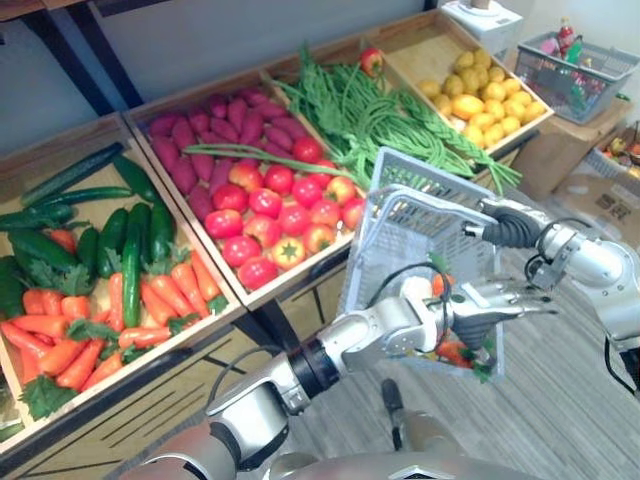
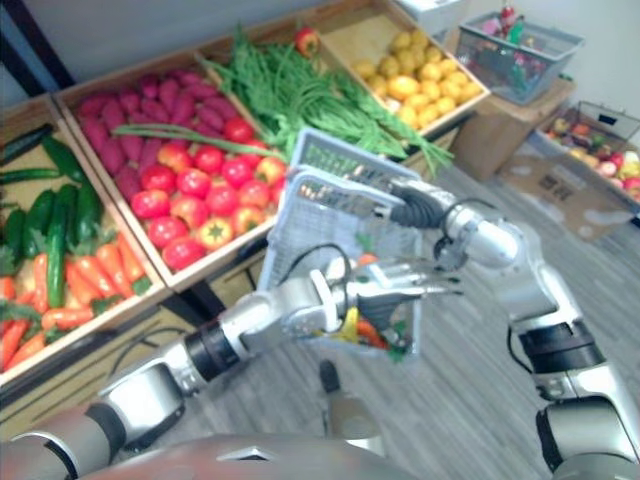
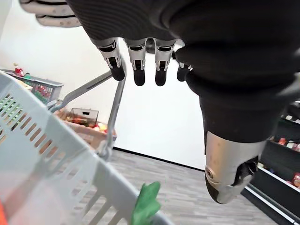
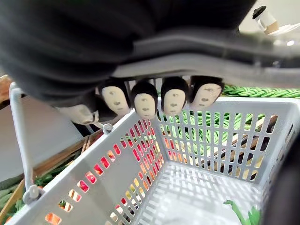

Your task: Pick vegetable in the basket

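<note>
The right hand [image 4: 145,101] has its fingers curled round the handle [image 4: 225,58] of the grey basket [image 1: 410,215]. It holds the basket up in front of the shelf [image 1: 100,425], tilted so that the opening faces the robot. The left hand [image 1: 495,300] is over the near part of the basket, with fingers straight and nothing between them. I judge it is placed there so that a vegetable can fall inside.

An orange carrot [image 1: 452,351] with green leaves lies in the low near corner of the basket, just under this hand. I think the tilt makes things slide there.

On the left of the shelf are loose carrots [image 1: 60,350] and cucumbers [image 1: 130,240]. Farther right come tomatoes [image 1: 280,215], then green beans [image 1: 370,115]. The basket is near the tomatoes, so the reach for a next piece would be short. If the tilt is too steep, the carrot could slip out.
</note>
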`<state>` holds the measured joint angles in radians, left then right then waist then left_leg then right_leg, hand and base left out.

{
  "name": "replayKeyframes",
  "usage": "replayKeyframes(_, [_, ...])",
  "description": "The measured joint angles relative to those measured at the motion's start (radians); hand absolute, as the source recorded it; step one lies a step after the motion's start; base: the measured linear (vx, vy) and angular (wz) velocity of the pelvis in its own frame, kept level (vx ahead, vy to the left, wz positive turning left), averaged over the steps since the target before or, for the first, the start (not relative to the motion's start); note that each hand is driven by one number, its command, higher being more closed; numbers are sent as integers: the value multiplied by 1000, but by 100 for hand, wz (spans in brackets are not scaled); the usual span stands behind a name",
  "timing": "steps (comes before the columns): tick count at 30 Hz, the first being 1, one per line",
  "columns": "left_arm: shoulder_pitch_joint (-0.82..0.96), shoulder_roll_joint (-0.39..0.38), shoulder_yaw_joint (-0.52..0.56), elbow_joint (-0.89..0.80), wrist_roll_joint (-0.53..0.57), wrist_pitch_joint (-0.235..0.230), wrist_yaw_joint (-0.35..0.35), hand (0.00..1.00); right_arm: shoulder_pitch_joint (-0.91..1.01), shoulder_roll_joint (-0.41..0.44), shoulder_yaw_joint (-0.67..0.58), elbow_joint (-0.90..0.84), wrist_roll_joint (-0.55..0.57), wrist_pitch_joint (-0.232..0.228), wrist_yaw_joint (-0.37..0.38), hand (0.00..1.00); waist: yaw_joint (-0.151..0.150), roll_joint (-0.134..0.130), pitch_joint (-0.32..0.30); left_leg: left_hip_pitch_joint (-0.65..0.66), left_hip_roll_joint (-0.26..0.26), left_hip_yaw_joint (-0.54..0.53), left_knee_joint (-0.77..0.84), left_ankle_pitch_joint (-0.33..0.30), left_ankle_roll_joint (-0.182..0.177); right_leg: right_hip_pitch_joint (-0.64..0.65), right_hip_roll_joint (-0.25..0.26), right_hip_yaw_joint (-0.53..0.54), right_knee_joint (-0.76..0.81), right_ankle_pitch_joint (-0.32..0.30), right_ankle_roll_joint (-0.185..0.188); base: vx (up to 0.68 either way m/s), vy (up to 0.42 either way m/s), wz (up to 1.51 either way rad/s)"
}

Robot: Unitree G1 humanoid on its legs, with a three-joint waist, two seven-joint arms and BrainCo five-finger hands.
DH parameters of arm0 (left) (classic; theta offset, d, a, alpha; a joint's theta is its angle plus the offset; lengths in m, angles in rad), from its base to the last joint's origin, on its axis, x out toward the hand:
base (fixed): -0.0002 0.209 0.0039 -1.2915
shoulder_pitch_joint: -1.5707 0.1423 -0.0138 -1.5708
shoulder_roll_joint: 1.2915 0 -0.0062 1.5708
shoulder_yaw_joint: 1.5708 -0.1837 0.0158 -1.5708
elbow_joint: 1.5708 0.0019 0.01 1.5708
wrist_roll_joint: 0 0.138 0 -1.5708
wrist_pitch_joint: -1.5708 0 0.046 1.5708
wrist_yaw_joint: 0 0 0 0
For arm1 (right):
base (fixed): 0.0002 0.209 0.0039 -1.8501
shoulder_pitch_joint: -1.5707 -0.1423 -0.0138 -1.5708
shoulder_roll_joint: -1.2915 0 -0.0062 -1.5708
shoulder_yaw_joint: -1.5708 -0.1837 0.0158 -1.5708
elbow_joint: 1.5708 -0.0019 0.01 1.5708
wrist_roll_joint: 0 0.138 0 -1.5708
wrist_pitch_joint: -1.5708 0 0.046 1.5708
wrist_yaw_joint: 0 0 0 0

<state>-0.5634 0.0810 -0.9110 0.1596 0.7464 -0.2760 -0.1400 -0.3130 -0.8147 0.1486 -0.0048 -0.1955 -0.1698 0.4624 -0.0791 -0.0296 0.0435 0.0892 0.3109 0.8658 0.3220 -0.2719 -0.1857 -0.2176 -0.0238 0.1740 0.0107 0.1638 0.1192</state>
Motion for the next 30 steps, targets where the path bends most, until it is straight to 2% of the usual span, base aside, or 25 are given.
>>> replayKeyframes(7, [3, 4, -38, -143, -79, -12, -24, 0, 49, 7, -39, 0, 0, 7, 0, 100, 2, 0, 0, -6, 1, -9, 9, -4, 5, 3, -6, -8, 1, 0, 0, -9, 3, 5])
replayKeyframes(18, [20, 83, -122, -399, -273, -98, -25, 0, 81, -16, -103, 71, 8, 15, 0, 100, 0, 0, 0, -15, 11, -31, 32, -14, 10, 13, -10, -28, 2, -2, -1, -9, 4, 5])
replayKeyframes(27, [72, 127, -144, -473, -312, -108, -34, 0, 128, -81, -145, 91, 60, 12, 0, 100, 0, 0, -1, 5, 11, -17, 30, -16, 6, 16, 2, -4, 2, -2, -2, 6, 6, -9])
replayKeyframes(30, [97, 167, -144, -503, -313, -115, -42, 0, 150, -107, -171, 90, 83, 2, 0, 100, 0, 0, -2, 21, 13, -3, 27, -17, 4, 22, 8, 6, 2, -2, -2, 2, 6, -10])
